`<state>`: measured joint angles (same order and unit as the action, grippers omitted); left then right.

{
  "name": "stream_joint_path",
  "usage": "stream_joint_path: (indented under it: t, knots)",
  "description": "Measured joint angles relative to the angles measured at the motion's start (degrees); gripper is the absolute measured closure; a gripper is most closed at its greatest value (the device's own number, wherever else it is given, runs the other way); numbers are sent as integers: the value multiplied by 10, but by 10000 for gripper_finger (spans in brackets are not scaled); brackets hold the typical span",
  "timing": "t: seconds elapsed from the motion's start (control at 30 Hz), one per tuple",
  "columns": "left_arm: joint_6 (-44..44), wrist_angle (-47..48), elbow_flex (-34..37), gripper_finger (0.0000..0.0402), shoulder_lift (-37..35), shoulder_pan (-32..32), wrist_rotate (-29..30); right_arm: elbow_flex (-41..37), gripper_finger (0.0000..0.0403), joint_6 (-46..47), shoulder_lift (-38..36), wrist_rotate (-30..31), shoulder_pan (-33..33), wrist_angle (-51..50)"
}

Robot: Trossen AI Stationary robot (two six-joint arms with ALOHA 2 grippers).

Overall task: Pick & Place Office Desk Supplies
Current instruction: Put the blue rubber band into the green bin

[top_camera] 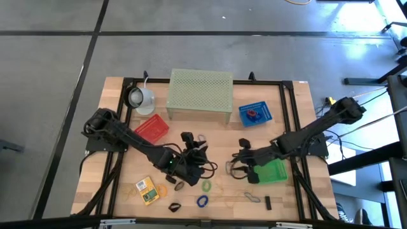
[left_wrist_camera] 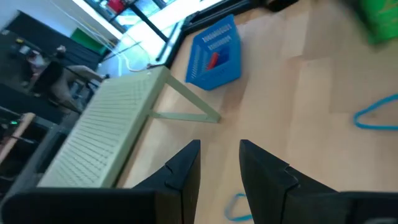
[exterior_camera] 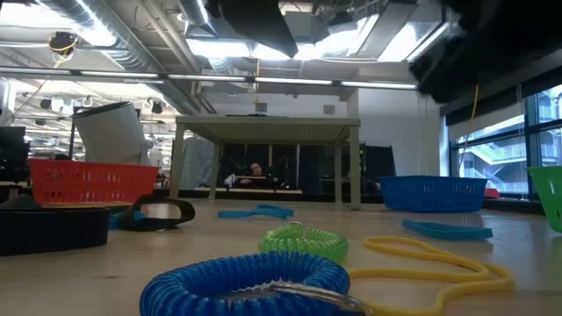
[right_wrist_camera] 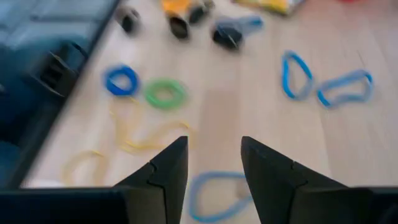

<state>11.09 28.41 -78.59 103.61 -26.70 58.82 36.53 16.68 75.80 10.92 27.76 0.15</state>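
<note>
Coiled loops, blue [top_camera: 202, 201] and green [top_camera: 206, 186], left loose near worktop's front edge. Left gripper [top_camera: 193, 152] and right gripper [top_camera: 240, 154] held above worktop centre, fingers parted, nothing gripped. Step judged: approach. Next: one gripper lowered over loop, fingers closed.

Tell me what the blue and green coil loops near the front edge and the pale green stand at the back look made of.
Blue coil loop and green coil loop: likely flexible plastic, glossy, with tightly wound ribbed turns catching highlights. Pale green stand: probably painted sheet metal, matte, with a regular grid of small perforations and thin flat legs; rigid plastic can't be ruled out.
</note>
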Motion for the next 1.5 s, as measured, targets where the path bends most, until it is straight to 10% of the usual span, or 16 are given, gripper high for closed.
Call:
stream_joint_path:
  t: [0.97,1.5]
  knots:
    - [16,3,0,298,0,-29,-2,4,252,-188,199,-98,-102,41]
    - [18,3,0,298,0,-33,-20,130,252,-191,196,-73,-101,-175]
